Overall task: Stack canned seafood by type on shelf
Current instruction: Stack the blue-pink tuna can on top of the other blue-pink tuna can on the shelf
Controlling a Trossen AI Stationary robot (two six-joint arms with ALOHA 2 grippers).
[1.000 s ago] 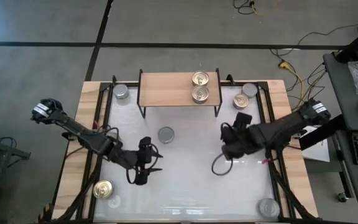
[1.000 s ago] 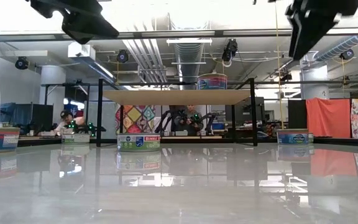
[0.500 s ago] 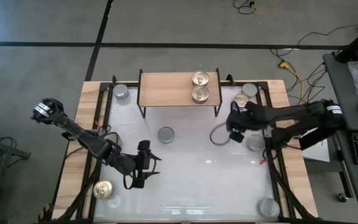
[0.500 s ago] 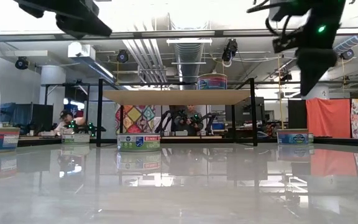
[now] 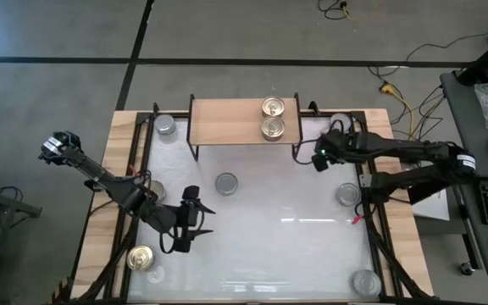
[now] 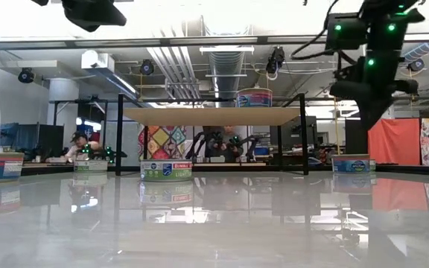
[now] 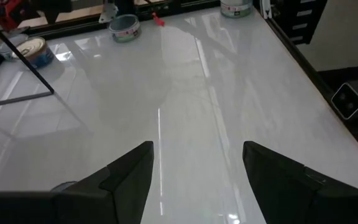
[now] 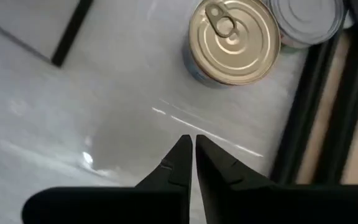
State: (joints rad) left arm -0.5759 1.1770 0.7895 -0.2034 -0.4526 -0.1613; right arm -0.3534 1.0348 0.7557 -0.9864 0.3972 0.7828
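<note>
Looking straight down at the table, the right gripper [image 5: 319, 158] sits at about 2 o'clock of the tabletop [image 5: 269, 246], just off the right end of the shelf [image 5: 227, 123], with its fingers [image 8: 180, 155] pressed together on nothing. Its wrist view shows a gold-lid can [image 8: 234, 40] with a pull tab right ahead, touching or nearly touching a silver-lid can [image 8: 306, 22] beside the black frame. The left gripper [image 5: 189, 219] hangs over the 8 o'clock area, fingers [image 7: 129, 171] spread apart and empty.

Where the cans are: two gold-lid cans [image 5: 273, 118] already sit side by side on the shelf toward its right end. Loose ones: a silver can [image 5: 226, 184] near the middle just in front of the shelf, another silver one [image 5: 166, 125] at 11 o'clock, a gold one [image 5: 141, 257] at 8 o'clock, one [image 5: 348, 195] at 3 o'clock and one [image 5: 365, 281] at 5 o'clock.

Handling-wise, my guess is these are rigid little tins, fairly dense for their size, with smooth metal sides that could slip on that glossy top. I'd pinch across the side wall from above, not by the pull tab.

Labels: the low view shows "BUMBLE" and "LIGHT" on the can under the shelf [image 6: 166, 170]; the rest is too small to read.
</note>
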